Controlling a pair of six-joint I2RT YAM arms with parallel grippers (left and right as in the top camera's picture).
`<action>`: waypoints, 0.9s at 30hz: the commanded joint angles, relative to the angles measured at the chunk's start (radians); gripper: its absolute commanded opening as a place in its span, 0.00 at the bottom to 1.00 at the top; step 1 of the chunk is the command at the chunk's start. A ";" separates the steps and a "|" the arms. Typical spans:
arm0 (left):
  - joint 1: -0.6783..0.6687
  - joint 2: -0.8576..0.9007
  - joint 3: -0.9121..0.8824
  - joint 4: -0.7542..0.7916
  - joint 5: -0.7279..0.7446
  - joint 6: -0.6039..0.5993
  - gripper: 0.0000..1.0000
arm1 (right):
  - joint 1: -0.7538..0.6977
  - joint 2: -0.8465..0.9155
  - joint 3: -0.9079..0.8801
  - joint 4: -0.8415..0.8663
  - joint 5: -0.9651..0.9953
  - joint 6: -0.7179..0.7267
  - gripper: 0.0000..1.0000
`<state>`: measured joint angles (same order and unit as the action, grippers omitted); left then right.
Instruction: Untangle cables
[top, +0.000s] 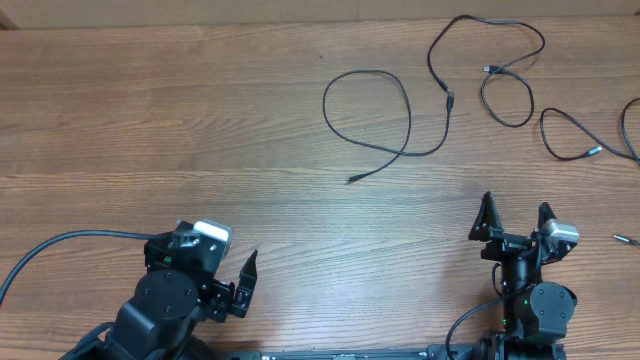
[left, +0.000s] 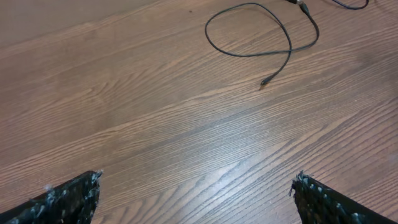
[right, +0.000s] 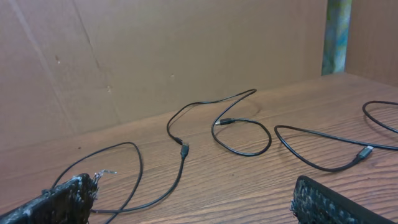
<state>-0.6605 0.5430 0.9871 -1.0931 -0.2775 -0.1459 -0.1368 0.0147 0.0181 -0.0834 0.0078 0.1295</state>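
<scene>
Cables (top: 409, 120) on wooden table (top: 150, 120), cardboard (right: 186, 50) behind

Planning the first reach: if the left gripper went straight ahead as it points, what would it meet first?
Likely bare table ahead of the left gripper; the looped cable lies farther, depth unclear.

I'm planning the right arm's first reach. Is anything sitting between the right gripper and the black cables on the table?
Nothing visible does. Only bare brown wooden table lies between the right gripper, its jaws open, and the thin black cables spread out ahead of it.
</scene>
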 joint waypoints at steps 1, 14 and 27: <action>-0.001 -0.008 -0.003 0.000 -0.010 0.015 0.99 | -0.004 -0.012 -0.010 0.002 0.014 -0.007 1.00; -0.001 -0.008 -0.003 0.000 -0.010 0.015 1.00 | -0.004 -0.012 -0.010 0.002 0.014 -0.007 1.00; 0.100 0.008 -0.003 0.002 -0.005 -0.002 0.99 | -0.004 -0.012 -0.010 0.002 0.014 -0.007 1.00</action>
<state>-0.6243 0.5434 0.9871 -1.0931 -0.2775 -0.1459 -0.1368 0.0147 0.0181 -0.0830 0.0082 0.1295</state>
